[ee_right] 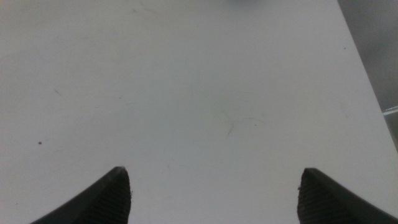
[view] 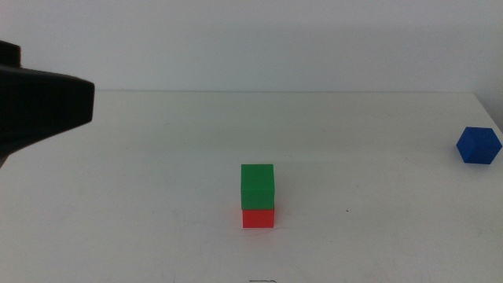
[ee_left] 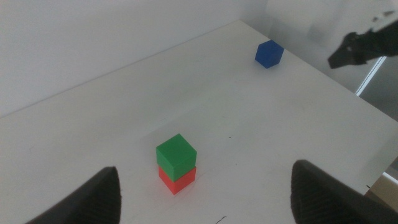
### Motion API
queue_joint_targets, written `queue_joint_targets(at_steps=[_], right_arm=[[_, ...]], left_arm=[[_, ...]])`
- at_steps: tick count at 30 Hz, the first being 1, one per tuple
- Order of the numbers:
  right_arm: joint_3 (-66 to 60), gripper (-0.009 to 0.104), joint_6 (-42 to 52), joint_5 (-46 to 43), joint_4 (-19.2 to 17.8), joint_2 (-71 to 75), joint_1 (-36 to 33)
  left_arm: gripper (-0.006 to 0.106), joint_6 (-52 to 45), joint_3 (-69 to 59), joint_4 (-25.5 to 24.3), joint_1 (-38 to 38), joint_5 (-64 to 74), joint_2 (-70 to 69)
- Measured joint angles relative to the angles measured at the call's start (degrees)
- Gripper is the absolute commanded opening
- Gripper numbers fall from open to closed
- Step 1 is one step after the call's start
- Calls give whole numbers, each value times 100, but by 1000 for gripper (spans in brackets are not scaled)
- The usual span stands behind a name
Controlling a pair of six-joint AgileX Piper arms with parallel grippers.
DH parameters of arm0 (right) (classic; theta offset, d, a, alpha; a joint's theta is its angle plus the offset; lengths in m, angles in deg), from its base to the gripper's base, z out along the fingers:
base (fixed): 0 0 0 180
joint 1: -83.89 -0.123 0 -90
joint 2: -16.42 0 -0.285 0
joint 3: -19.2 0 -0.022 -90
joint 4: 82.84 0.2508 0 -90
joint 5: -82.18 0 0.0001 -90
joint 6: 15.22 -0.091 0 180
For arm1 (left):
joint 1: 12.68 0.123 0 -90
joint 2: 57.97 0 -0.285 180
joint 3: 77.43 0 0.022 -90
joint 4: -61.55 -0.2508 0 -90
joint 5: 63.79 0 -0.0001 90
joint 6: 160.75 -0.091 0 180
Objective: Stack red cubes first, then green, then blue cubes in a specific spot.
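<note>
The green cube [view: 257, 185] sits squarely on the red cube [view: 258, 218] in the middle of the white table, near the front. The stack also shows in the left wrist view, green cube [ee_left: 176, 154] on red cube [ee_left: 178, 180]. The blue cube [view: 479, 145] lies alone at the far right; it also shows in the left wrist view [ee_left: 268, 54]. My left gripper [ee_left: 205, 208] is open and empty, raised and drawn back to the left of the stack. My right gripper [ee_right: 214, 205] is open and empty over bare tabletop.
The left arm's dark body [view: 43, 102] juts in at the left of the middle view. The right arm [ee_left: 364, 45] hangs just inside the table's right edge, near the blue cube. The table's right edge [ee_right: 367, 68] is close to the right gripper.
</note>
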Motion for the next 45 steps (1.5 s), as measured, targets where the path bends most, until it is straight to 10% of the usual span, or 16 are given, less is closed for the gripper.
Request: queue_joint_targets(at_steps=[25, 39, 45], right_arm=[[4957, 84, 2146, 940, 636, -5151, 1274], [5562, 74, 2310, 954, 741, -6243, 1269], [5562, 47, 2418, 893, 780, -6557, 1269]], left_arm=[[94, 0, 0, 0, 0, 0, 0], [94, 0, 0, 0, 0, 0, 0], [94, 0, 0, 0, 0, -4, 0]])
